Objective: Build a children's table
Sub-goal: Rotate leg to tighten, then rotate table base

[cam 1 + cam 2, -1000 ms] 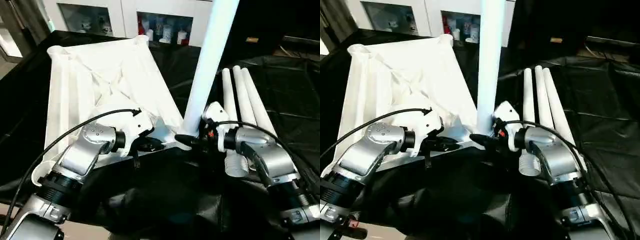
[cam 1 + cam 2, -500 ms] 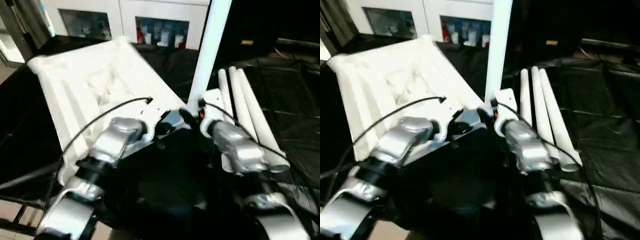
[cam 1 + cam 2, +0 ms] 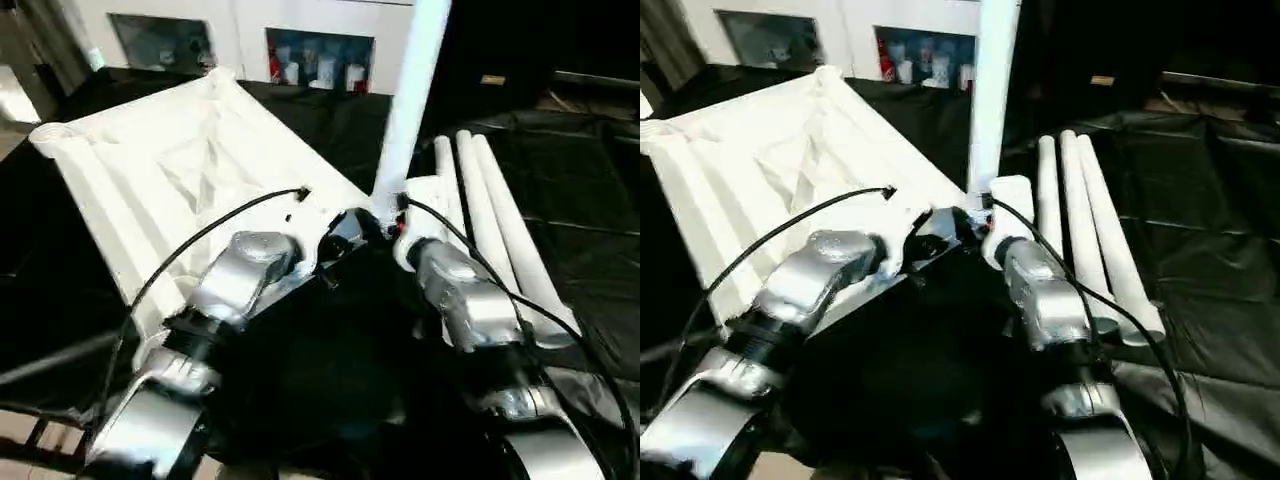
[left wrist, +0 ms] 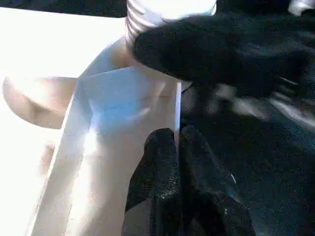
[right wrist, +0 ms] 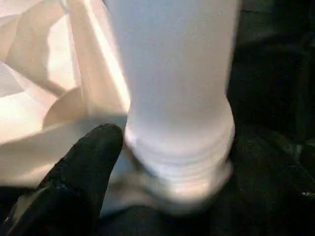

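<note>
Reaching forward from the near edge, the two silver forearms meet at the right-hand corner of the tabletop (image 3: pixel 190 165), which lies ribbed underside up on the black-draped work table (image 3: pixel 580 200), its long edge running off toward the far left. The left gripper (image 4: pixel 178 147) has its two black fingers pressed together against the rim wall of that corner. Beside it the right gripper (image 3: pixel 385 228) sits at the foot of the upright leg (image 3: pixel 410 90); in the right wrist view one black finger (image 5: pixel 91 157) rests beside the leg's ribbed base, and the other finger is out of sight, so whether it is spread or gripping cannot be told. The upright leg stands in the corner socket and rises past the top of the head views.

Just right of it, three spare legs (image 3: pixel 500 230) lie side by side on the cloth, pointing away from the robot. The black cloth is creased and shiny, and hangs over the near edge.

Beyond the table, white cabinets (image 3: pixel 240 30) with glass fronts hold small coloured items (image 3: pixel 320 70), too small to identify. The far right is dark.
</note>
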`<state>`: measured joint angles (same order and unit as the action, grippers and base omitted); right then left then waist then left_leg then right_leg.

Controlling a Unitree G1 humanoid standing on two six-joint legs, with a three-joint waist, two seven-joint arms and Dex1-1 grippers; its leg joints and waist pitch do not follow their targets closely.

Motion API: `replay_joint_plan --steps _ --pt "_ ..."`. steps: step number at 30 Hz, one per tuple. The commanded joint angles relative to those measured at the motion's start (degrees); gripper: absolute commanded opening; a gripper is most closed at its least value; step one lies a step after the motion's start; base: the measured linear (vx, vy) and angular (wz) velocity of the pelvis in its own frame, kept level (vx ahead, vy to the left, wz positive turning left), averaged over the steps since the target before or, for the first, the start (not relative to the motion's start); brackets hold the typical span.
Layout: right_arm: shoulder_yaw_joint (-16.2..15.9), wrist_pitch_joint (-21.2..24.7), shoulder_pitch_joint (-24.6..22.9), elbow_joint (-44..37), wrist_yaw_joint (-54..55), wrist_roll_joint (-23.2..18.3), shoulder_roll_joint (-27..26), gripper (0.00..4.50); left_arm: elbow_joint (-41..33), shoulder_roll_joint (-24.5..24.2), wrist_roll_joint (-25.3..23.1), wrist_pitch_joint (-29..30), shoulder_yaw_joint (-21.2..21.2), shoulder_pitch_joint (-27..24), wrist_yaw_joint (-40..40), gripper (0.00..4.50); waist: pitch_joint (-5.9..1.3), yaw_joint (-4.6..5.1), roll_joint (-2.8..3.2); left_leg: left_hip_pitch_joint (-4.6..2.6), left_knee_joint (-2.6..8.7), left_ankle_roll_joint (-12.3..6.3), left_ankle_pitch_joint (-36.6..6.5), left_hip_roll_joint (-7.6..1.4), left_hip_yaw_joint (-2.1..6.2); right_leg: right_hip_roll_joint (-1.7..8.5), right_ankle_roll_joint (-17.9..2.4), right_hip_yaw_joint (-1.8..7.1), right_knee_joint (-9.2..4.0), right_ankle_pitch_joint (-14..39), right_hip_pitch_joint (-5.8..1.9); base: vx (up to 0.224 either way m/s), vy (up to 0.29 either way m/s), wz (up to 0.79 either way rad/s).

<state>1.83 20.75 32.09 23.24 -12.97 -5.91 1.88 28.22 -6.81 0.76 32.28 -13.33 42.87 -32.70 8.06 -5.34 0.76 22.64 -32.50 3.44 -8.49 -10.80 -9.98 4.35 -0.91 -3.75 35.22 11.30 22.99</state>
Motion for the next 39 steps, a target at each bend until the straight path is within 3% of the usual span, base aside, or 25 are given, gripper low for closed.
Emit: replay_joint_plan --steps 1,5,6,7,9,10,15,17,18,20,21,22,24,25,27,28,29,30,33,36,39 --pt "-0.4 2.6 -2.2 -3.8 -0.4 -0.5 0.4 3.76 4.0 0.4 -0.8 -1.3 2.5 1.6 4.1 0.00 -5.23 -0.24 0.50 -1.13 3.53 -1.16 -9.2 -1.90 0.87 3.92 -12.4 2.81 -3.97 3.2 -3.06 0.000 0.000 0.00" --pt "-0.1 5.1 -5.3 -10.9 -0.3 -0.6 1.9 3.76 8.2 1.8 0.0 -5.5 4.6 3.8 6.9 0.00 -5.90 -0.18 0.30 -0.65 2.93 -3.05 -4.1 -1.72 1.09 3.81 -13.5 2.64 -3.04 -6.2 -3.71 0.000 0.000 0.00" --pt "-0.2 5.7 -6.0 -12.3 -0.1 -0.6 2.1 3.76 9.3 2.3 0.2 -7.0 5.0 4.3 7.5 0.00 -5.94 -0.20 0.59 -0.67 2.77 -3.87 -3.3 -1.63 0.98 3.76 -14.1 2.60 -3.05 -8.1 -3.59 0.000 0.000 0.00" --pt "-0.3 5.9 -6.2 -12.7 -0.1 -0.7 2.1 3.76 9.6 2.5 0.3 -7.6 5.2 4.5 7.6 0.00 -6.01 -0.19 0.82 -0.75 2.66 -4.09 -3.5 -1.60 0.98 3.79 -14.5 2.60 -2.98 -8.3 -3.53 0.000 0.000 0.00" --pt "-0.3 6.5 -6.6 -13.8 -0.1 -0.9 2.1 3.85 10.1 3.2 1.2 -9.1 6.3 4.9 8.2 0.44 -5.98 -0.19 0.53 -0.72 2.64 -4.96 -4.4 -1.60 0.85 3.95 -15.3 2.60 -3.14 -7.3 -3.70 0.000 0.000 0.00" --pt "-0.3 6.5 -6.7 -13.7 0.0 -0.8 2.0 3.85 9.8 3.3 2.0 -9.9 7.0 5.0 8.0 0.56 -6.01 -0.24 0.76 -0.75 2.60 -5.29 -4.8 -1.61 0.81 4.08 -15.6 2.62 -3.35 -5.9 -3.61 0.000 0.000 0.00" --pt "-0.8 7.2 -6.0 -12.9 0.7 -0.7 1.3 3.85 7.6 1.2 1.8 -9.8 9.5 5.3 11.3 1.01 -6.21 -0.40 0.86 -0.81 2.76 -4.49 -6.3 -2.06 0.96 4.10 -15.7 2.50 -3.22 -2.5 -3.54 0.000 0.000 0.00" --pt "-2.4 7.9 -5.4 -12.3 -0.2 -0.4 1.1 3.85 2.6 -2.7 -0.3 -7.4 9.4 3.6 12.1 1.09 -6.25 -0.28 0.80 -0.84 2.84 -4.03 -6.6 -2.12 1.03 4.13 -15.1 2.51 -3.16 -1.4 -3.50 0.000 0.000 0.00" --pt "-2.9 8.4 -5.1 -11.8 -0.3 -0.3 0.9 3.85 -0.3 -5.0 -1.8 -5.7 9.6 2.5 12.7 1.36 -6.18 -0.19 0.89 -0.95 2.85 -3.67 -6.7 -2.08 0.91 4.01 -14.6 2.54 -3.31 -0.6 -3.28 0.000 0.000 0.00" --pt "-3.5 8.8 -4.5 -10.7 -0.1 0.3 0.7 3.85 -4.8 -8.5 -4.2 -2.8 10.8 0.2 14.4 1.36 -6.26 -0.18 1.20 -1.08 2.80 -3.11 -6.1 -2.23 0.93 4.07 -14.5 2.58 -3.01 -0.8 -3.17 0.000 0.000 0.00" --pt "-3.6 8.9 -4.4 -10.4 0.1 0.4 0.6 3.85 -5.8 -9.3 -4.7 -2.1 11.2 -0.3 14.8 1.44 -6.28 -0.10 0.74 -0.94 2.81 -3.01 -5.2 -2.22 0.92 4.04 -14.3 2.57 -2.77 -1.1 -3.22 0.000 0.000 0.00" --pt "-3.7 9.2 -3.9 -9.1 0.3 0.7 0.3 3.85 -9.2 -11.9 -6.1 0.1 13.2 -2.6 16.6 1.51 -6.32 -0.05 0.57 -1.04 2.80 -2.85 -4.9 -2.25 0.82 3.98 -14.0 2.58 -2.77 -1.0 -3.05 0.000 0.000 0.00" --pt "-4.2 9.2 -3.0 -6.6 0.3 1.2 0.0 3.85 -13.5 -15.4 -7.5 2.7 16.6 -6.4 18.8 1.63 -6.43 -0.01 1.10 -1.14 2.72 -2.39 -4.7 -2.22 0.84 3.96 -13.7 2.52 -2.66 -0.6 -2.88 0.000 0.000 0.00" --pt "-4.6 9.4 -2.6 -5.7 0.3 1.5 -0.1 3.85 -15.5 -16.9 -8.2 3.8 18.2 -8.5 19.9 1.63 -6.37 0.22 1.04 -0.95 2.77 -2.29 -4.5 -2.17 0.85 3.84 -13.7 2.52 -2.62 -0.8 -2.94 0.000 0.000 0.00" --pt "-5.0 9.4 -2.4 -4.9 0.3 1.8 -0.1 3.85 -17.6 -18.1 -8.7 4.8 19.7 -10.6 20.8 1.87 -6.14 -0.03 0.72 -1.40 2.81 -1.89 -5.5 -2.10 0.56 3.65 -13.1 2.64 -2.98 1.1 -2.36 0.000 0.000 0.00" --pt "-5.3 9.4 -2.2 -4.2 0.3 1.9 -0.3 3.85 -19.1 -18.8 -8.7 5.4 21.0 -12.1 21.2 1.97 -6.11 -0.16 0.91 -1.26 2.94 -1.60 -6.0 -2.33 0.73 3.93 -13.0 2.65 -2.85 1.6 -2.47 0.000 0.000 0.00" --pt "-5.7 9.2 -1.7 -3.1 0.3 2.0 -0.5 3.85 -21.3 -19.4 -9.0 6.6 23.7 -14.3 22.8 1.97 -6.07 -0.16 0.57 -1.17 3.06 -1.41 -6.1 -2.35 0.69 3.82 -12.9 2.56 -2.86 1.8 -2.49 0.000 0.000 0.00" --pt "-5.9 8.9 -1.3 -2.1 0.2 2.0 -0.7 3.85 -22.8 -19.7 -9.4 7.3 25.9 -16.0 24.2 2.08 -6.11 -0.22 0.84 -1.18 3.03 -1.16 -6.5 -2.31 0.78 3.82 -12.8 2.54 -2.79 2.0 -2.39 0.000 0.000 0.00" --pt "-6.1 7.5 0.5 1.4 0.5 2.0 -1.8 3.85 -25.3 -23.0 -13.2 9.5 28.9 -21.5 27.1 2.08 -5.81 -0.44 0.77 -1.39 3.43 -0.17 -10.0 -2.23 0.87 3.63 -11.1 2.62 -3.26 5.1 -1.97 0.000 0.000 0.00" --pt "-5.7 6.8 2.0 3.6 0.7 2.0 -2.5 3.85 -26.8 -24.3 -13.6 11.5 29.4 -24.9 26.6 2.08 -5.76 -0.36 0.70 -1.46 3.62 0.78 -12.0 -2.21 0.96 3.76 -10.4 2.71 -3.38 7.3 -1.80 0.000 0.000 0.00" --pt "-5.4 6.1 3.1 5.2 0.7 2.0 -3.2 3.85 -28.4 -25.2 -13.1 14.5 26.1 -29.1 22.8 2.08 -5.59 -0.50 0.74 -1.61 3.94 1.86 -15.0 -2.22 1.01 3.72 -9.6 2.83 -3.80 10.0 -1.42 0.000 0.000 0.00"
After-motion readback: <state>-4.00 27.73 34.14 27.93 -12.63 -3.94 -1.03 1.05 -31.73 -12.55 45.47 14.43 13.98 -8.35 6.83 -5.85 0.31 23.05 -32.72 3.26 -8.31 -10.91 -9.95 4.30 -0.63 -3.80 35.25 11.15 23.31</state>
